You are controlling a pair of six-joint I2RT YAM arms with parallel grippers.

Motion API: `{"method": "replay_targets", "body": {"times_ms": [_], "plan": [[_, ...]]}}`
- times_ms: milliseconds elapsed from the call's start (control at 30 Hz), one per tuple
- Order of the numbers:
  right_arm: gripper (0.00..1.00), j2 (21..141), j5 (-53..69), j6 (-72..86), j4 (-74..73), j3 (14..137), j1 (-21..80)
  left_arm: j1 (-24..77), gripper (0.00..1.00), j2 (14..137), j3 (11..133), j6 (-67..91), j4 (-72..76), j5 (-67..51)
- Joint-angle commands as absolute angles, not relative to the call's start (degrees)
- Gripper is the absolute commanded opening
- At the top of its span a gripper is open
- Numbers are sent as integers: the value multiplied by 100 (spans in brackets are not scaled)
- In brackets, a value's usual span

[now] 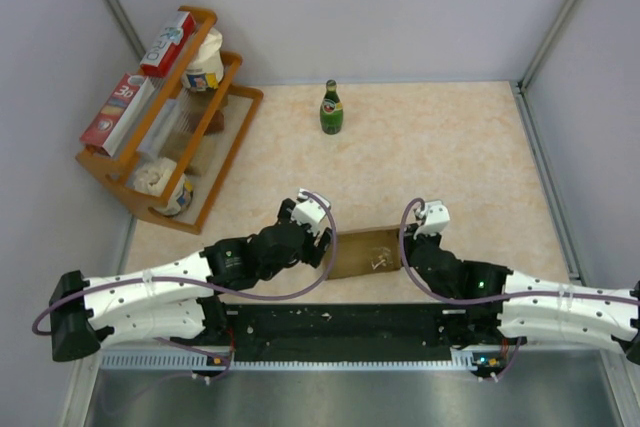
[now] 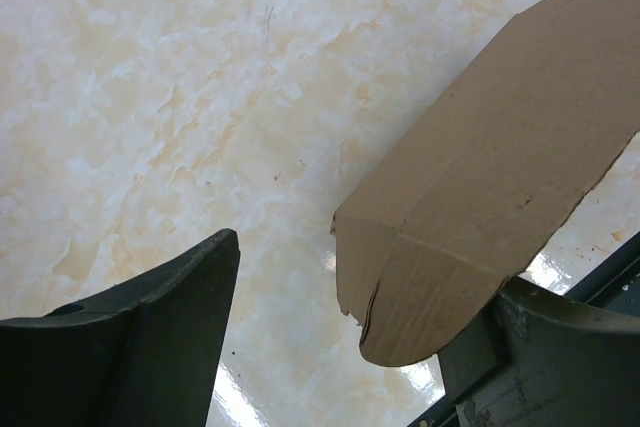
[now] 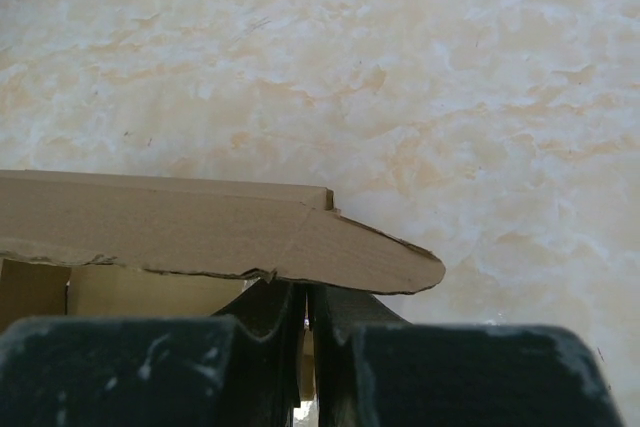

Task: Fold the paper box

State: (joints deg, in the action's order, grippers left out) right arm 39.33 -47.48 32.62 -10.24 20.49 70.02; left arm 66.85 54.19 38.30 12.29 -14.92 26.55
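- From above, the paper box (image 1: 365,252) lies near the front edge of the bench (image 1: 450,147), a brown, partly folded piece set between the two arms.
- The left tool (image 1: 322,239) sits at the box's left end and the right tool (image 1: 407,250) at its right end. From this height, neither tool's jaws can be made out.
- The left wrist camera fills that gap. The left tool (image 2: 368,267) is spread wide, with one dark finger (image 2: 150,347) low on the left and the other (image 2: 560,357) low on the right.
- Nothing is gripped between them. A rounded flap of the paper box (image 2: 480,197) reaches in from the upper right, and its tip overlaps the right-hand finger. Whether the two touch cannot be told.
- The right wrist camera shows the right tool (image 3: 308,317) with its fingers (image 3: 265,327) pressed together. A thin sliver of brown card shows in the slit between them, so it has hold of the box.
- In that view, a long flap of the paper box (image 3: 220,232) with a ragged lower edge and a rounded tip crosses just above the fingers, with pale marbled bench beyond it.
- Only the overhead view shows the surroundings. A green bottle (image 1: 331,108) stands upright well behind the box.
- A wooden rack (image 1: 205,152) leans at the left wall, holding red-and-white cartons (image 1: 118,112) and white tubs (image 1: 203,65).
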Motion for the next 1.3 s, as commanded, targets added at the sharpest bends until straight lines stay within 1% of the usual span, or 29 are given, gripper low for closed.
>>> {"method": "replay_targets", "body": {"times_ms": [0, 100, 167, 533, 567, 633, 733, 767, 833, 1000, 1033, 1100, 1133, 1267], "plan": [[3, 3999, -4852, 3401, -1151, 2382, 7075, 6706, 75, 5335, 3999, 1213, -1380, 2839], [3, 4034, -4860, 3401, -1195, 2426, 7066, 6706, 69, 5396, 4043, 1195, -1397, 2786], [3, 4052, -4860, 3401, -1204, 2417, 7075, 6706, 68, 5431, 4061, 1195, -1406, 2725], [3, 4069, -4869, 3489, -1248, 2461, 7066, 6706, 70, 5555, 3929, 1283, -1459, 2408], [3, 4078, -4860, 3481, -1248, 2461, 7066, 6706, 68, 5589, 3929, 1301, -1450, 2382], [3, 4096, -4860, 3480, -1239, 2478, 7058, 6706, 62, 5625, 3929, 1318, -1441, 2338], [3, 4096, -4860, 3480, -1248, 2470, 7066, 6706, 52, 5669, 3929, 1362, -1424, 2250], [3, 4096, -4852, 3472, -1248, 2470, 7058, 6706, 49, 5686, 3937, 1371, -1415, 2206], [3, 4078, -4852, 3472, -1248, 2478, 7066, 6706, 48, 5704, 3911, 1389, -1406, 2127], [3, 4078, -4860, 3480, -1248, 2496, 7066, 6706, 49, 5704, 3885, 1459, -1485, 2057], [3, 4078, -4852, 3489, -1248, 2496, 7066, 6706, 50, 5704, 3885, 1468, -1520, 2048], [3, 4078, -4852, 3472, -1248, 2505, 7066, 6706, 57, 5687, 3893, 1494, -1590, 2030], [4, 4087, -4860, 3472, -1248, 2505, 7066, 6706, 58, 5669, 3894, 1512, -1643, 2039], [4, 4096, -4852, 3463, -1239, 2514, 7058, 6706, 54, 5643, 3850, 1564, -1723, 2039]]}}
